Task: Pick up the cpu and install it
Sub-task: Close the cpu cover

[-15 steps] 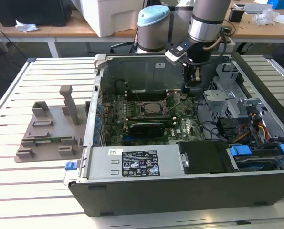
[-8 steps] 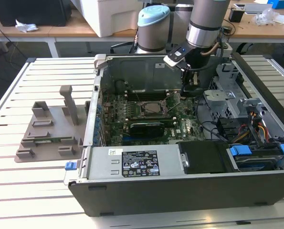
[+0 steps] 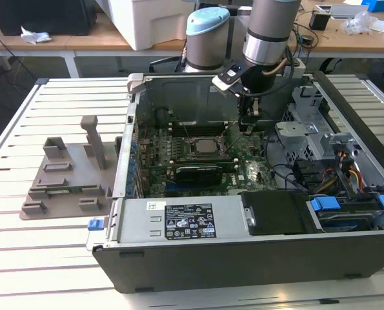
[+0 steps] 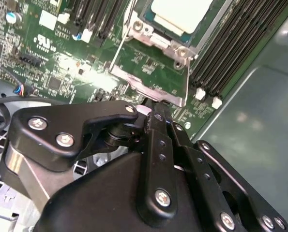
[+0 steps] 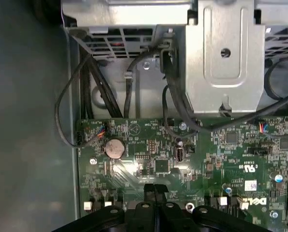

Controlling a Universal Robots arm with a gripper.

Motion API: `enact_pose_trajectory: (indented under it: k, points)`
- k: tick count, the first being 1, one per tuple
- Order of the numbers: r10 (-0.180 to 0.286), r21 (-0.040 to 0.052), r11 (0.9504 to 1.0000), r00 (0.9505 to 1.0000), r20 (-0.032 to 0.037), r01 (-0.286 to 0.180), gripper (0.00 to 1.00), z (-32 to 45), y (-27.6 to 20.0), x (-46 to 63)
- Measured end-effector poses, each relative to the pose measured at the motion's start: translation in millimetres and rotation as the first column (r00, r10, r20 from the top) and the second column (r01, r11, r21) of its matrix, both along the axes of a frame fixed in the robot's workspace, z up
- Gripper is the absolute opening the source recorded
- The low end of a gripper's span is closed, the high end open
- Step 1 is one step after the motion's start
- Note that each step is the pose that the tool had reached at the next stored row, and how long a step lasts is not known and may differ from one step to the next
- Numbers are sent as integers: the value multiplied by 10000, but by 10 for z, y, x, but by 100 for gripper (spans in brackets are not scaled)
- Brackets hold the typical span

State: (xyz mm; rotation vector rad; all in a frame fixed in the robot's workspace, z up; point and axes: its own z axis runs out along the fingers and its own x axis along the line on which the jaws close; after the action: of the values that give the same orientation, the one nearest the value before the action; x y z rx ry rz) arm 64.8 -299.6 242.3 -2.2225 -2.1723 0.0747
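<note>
Counter (image 3: 62, 258): pale slatted top that carries the whole work.
Computer case (image 3: 243, 258): dark sheet metal box with its side off. The inner walls are bare and grey.
Tray (image 3: 56, 187): grey matte plastic with upright posts. It stands on the counter, at the exterior view's left of the case.
Motherboard (image 5: 206, 159): green and flat, densely set with small parts. Long black memory slots (image 4: 231, 53) run beside the socket.
Gripper (image 4: 151, 104): black jointed links with screw heads. Its 2 fingers (image 5: 149, 192) are pressed together and I see nothing between them. The tip is just at the near edge of the socket frame (image 4: 180, 50); whether it touches, I cannot tell.
Socket frame: thin bright stamped metal with sharp corners.
Cpu (image 4: 182, 14): a flat square with a pale silvery top, lying inside the socket and apart from the gripper.
Step in hand: it seems the cpu is seated and the work is at the frame. Any push should be slow and straight down, kept on the metal edge and away from the fragile parts beside it.
</note>
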Motion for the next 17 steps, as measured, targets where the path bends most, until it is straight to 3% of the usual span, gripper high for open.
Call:
enact_pose_trajectory:
  k: [17]
  points:
    - [-1, 0, 10000, 10000, 0, 1, 11, 0, 0, -231]
